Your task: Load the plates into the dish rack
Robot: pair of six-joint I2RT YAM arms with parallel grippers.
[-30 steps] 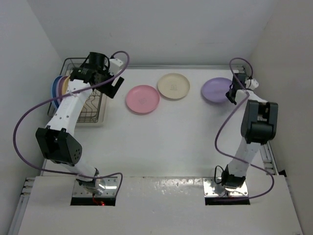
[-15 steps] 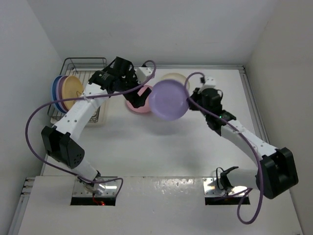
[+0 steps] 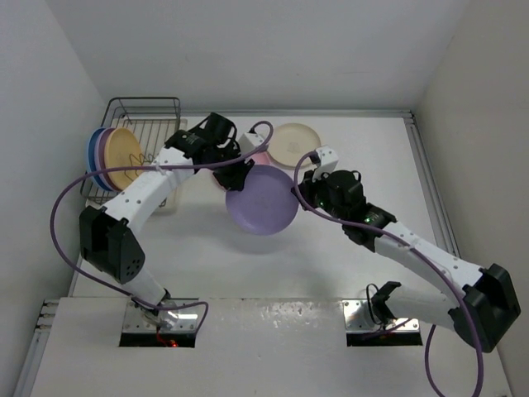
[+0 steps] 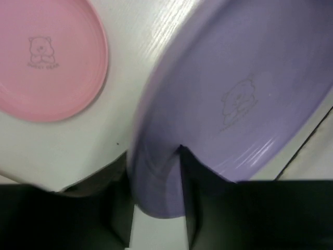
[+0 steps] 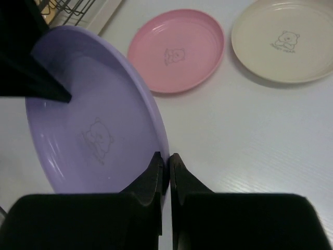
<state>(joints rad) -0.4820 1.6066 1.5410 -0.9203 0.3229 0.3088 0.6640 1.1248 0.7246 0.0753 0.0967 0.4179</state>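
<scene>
A purple plate (image 3: 263, 200) hangs tilted over the middle of the table, held by my right gripper alone. My right gripper (image 3: 302, 192) is shut on its right rim; in the right wrist view its fingertips (image 5: 167, 156) pinch the purple plate (image 5: 93, 135). My left gripper (image 3: 238, 175) has the opposite rim between its jaws (image 4: 153, 156), which are still closing and don't yet grip the purple plate (image 4: 250, 94). A pink plate (image 5: 177, 49) and a cream plate (image 5: 283, 39) lie flat behind. The dish rack (image 3: 145, 112) at far left holds upright plates, the yellow-orange one (image 3: 124, 155) nearest.
The pink plate (image 3: 260, 155) is mostly hidden under my left arm in the top view; the cream plate (image 3: 293, 141) lies just right of it. White walls close the table at back and sides. A corner of the rack (image 5: 78, 8) shows in the right wrist view.
My right arm carried the purple plate from the far right to the middle and lifted it. My left arm swung over from the rack and its jaws are closing on the plate's rim.
</scene>
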